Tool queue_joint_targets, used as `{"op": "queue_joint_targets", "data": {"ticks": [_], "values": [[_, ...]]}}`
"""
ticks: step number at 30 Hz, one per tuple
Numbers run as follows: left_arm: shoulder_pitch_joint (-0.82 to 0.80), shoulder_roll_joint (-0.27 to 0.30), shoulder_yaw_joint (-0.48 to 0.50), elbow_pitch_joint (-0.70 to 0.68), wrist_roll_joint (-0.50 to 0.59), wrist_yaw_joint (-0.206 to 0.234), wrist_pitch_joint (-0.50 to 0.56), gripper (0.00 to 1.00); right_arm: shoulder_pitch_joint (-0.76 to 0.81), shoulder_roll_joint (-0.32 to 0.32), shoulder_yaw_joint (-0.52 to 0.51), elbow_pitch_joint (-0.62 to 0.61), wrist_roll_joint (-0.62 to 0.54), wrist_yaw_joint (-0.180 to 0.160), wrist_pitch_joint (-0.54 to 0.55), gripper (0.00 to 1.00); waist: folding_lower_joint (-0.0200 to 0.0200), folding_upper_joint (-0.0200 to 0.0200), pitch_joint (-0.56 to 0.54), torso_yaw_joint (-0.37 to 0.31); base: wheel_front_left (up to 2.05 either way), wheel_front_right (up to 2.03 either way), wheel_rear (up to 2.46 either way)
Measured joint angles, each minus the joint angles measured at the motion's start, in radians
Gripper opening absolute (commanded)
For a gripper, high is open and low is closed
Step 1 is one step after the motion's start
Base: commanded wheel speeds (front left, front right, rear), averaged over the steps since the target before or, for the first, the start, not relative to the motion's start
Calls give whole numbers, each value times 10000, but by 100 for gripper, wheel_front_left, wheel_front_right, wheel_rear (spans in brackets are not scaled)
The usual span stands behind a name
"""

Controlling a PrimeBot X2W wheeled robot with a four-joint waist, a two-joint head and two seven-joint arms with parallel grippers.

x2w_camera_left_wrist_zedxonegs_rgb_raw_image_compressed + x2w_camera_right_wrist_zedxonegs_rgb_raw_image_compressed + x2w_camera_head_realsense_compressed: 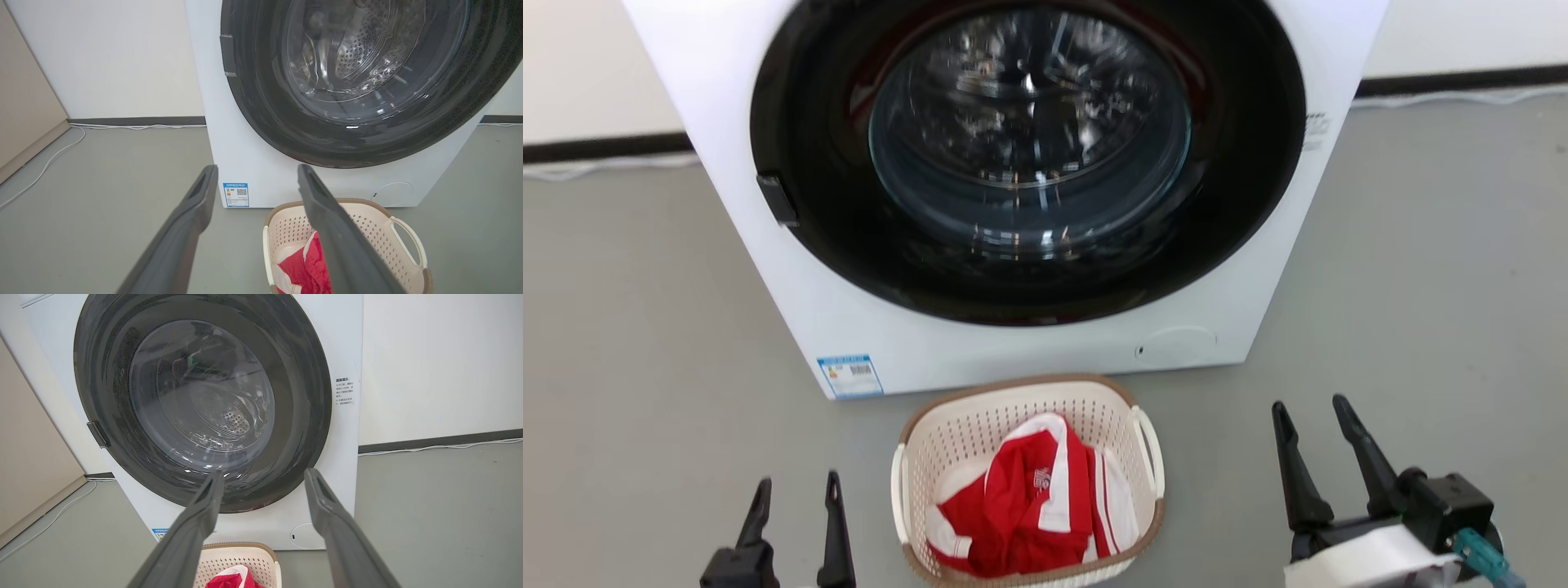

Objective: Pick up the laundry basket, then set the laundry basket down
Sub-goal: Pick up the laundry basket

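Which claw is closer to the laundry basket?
Left. The left claw sits open just left of the laundry basket; the right claw is open too, farther off on its right side.

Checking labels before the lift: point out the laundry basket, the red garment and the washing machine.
laundry basket (968, 429), head view, perforated cream inner wall.
red garment (1013, 510), head view, middle of the red fabric.
washing machine (980, 351), head view, white front panel below the door.

washing machine (1045, 351): top cut by head view's upper edge. sticker (850, 376): print too small to read. laundry basket (980, 425): near rim partly clipped at bottom edge, floor hidden under red-and-white garment (1029, 498). left wrist view: left gripper (257, 166), one of its fingers (343, 245) covers the basket's middle.
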Motion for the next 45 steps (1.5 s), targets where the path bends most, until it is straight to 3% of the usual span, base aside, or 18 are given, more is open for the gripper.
{"op": "queue_joint_targets", "data": {"ticks": [18,45], "values": [[854,35,-211,-257,-144,173,8,100,782,13,59,12,176,0,0,100,0,0,-880,-240,0,0,0],[778,190,-148,-33,-173,134,8,100,644,23,-38,81,174,0,0,100,0,0,-171,-292,0,0,0]]}}
